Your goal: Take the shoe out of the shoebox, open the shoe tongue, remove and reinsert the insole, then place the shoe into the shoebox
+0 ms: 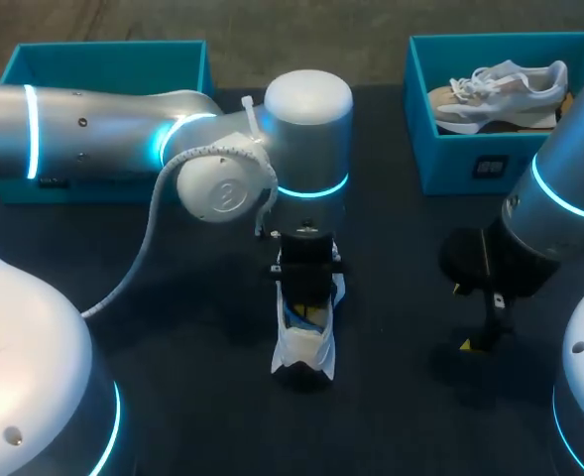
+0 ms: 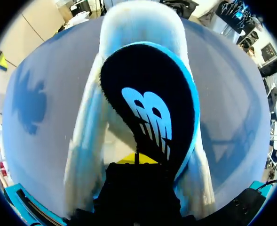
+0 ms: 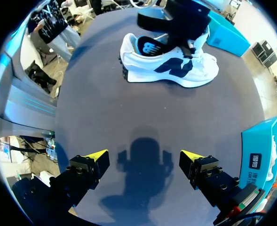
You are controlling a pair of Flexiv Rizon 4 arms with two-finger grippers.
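Left shoebox and right shoebox, the latter holding a second shoe, are lining the dark desk's back edge. The white shoe is sitting mid-desk, left jaws over its insole, grip impossible to tell; right jaws are hovering wide, well apart.

White shoe stands upright mid-table, blue-edged dark insole in its opening, teal shoebox well apart.

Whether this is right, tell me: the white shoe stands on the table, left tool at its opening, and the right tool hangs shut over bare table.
One error: the right tool is wide open, holding nothing; the right wrist view shows it. The white shoe does stand on the table, left tool at its opening, right tool over bare table.
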